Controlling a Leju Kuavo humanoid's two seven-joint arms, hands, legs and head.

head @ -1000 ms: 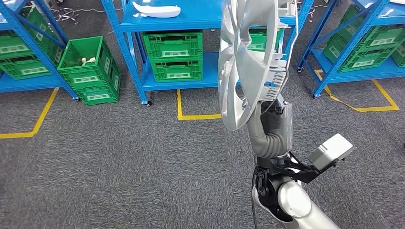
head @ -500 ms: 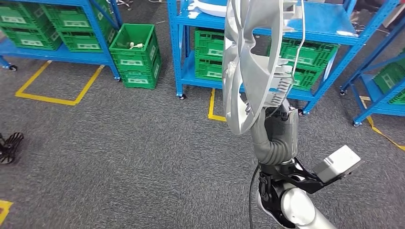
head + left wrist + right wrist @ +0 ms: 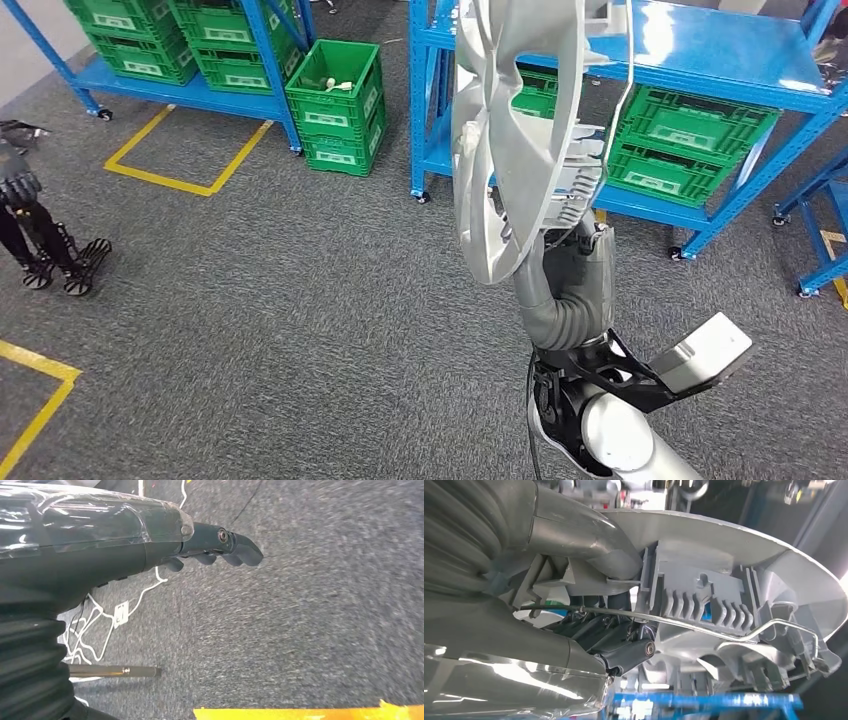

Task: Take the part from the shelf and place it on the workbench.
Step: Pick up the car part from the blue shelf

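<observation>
Silver-grey moulded plastic: the part (image 3: 520, 130) is a wheel cover, a broad thin disc with spokes, a wire ring and ribbed clips on its back face. Judged light and fairly stiff, but the spokes and clips look breakable and the face smooth, so it could swing or slip if gripped loosely. The rim, near the clip ribs, looks the sound place to take hold.

Right hand (image 3: 575, 245) grasps the part at its lower rim; in the right wrist view the thumb (image 3: 584, 535) presses the back face beside the ribs while darker fingers (image 3: 624, 655) clamp from the other side. The part stands on edge above that hand, in front of the blue shelf (image 3: 700, 60). Left hand (image 3: 220, 545) hangs over grey carpet (image 3: 280, 300), fingers loosely curled, holding nothing.

Against the earlier frames: the whole view has swung, so the camera turned. The blue shelf and green crates (image 3: 335, 105) sit further right; another robot's dark legs and hand appear left of the shelf. Grip on the part unchanged. No tabletop reached yet.
</observation>
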